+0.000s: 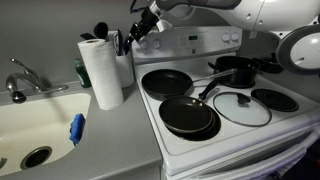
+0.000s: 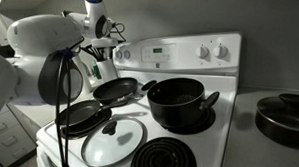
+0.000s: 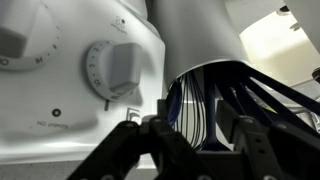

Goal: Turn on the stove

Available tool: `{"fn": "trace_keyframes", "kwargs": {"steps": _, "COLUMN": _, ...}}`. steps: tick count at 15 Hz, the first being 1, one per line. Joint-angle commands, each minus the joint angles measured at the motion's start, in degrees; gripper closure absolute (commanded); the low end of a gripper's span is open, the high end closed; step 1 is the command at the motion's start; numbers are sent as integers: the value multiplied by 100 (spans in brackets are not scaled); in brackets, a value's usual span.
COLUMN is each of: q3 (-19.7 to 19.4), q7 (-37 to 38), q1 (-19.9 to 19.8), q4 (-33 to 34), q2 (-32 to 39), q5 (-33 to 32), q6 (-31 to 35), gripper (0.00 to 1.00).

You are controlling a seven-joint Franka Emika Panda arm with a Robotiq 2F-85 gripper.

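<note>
The white stove (image 1: 226, 147) stands at the right in an exterior view, and its raised back panel (image 2: 181, 53) carries round white knobs. My gripper (image 1: 137, 33) hovers at the left end of that panel, above the counter's edge; it also shows in an exterior view (image 2: 103, 42). In the wrist view a round white knob (image 3: 112, 70) sits close in front, up and to the left of my gripper (image 3: 190, 150). The fingers are apart with a whisk and a dark utensil's handle between them, and they do not touch the knob. A second knob (image 3: 15, 40) shows at the far left.
Two black frying pans (image 1: 165, 82) (image 1: 188, 115), a glass lid (image 1: 240, 108) and a black pot (image 2: 177, 99) sit on the stovetop. A utensil holder with a whisk (image 3: 215, 105) stands just beside the gripper. A paper towel roll (image 1: 100, 70) and a sink (image 1: 35, 125) are on the counter.
</note>
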Motion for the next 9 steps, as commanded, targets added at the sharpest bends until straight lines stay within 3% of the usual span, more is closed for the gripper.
{"fn": "trace_keyframes", "kwargs": {"steps": 1, "q3": -88, "q7": 40, "q1": -20, "q4": -154, "q2": -151, "q5": -89, "q6": 66, "gripper": 76}}
{"fn": "trace_keyframes", "kwargs": {"steps": 4, "q3": -139, "q7": -5, "q1": -44, "q4": -162, "q2": -141, "q5": -137, "q6": 150, "gripper": 97}}
{"fn": "trace_keyframes", "kwargs": {"steps": 5, "q3": -165, "q7": -32, "q1": -56, "q4": -167, "q2": -141, "q5": -163, "q6": 184, "gripper": 100}}
{"fn": "trace_keyframes", "kwargs": {"steps": 9, "q3": -304, "q7": -18, "q1": -52, "q4": -191, "q2": -160, "q5": -283, "q6": 309, "gripper": 100}}
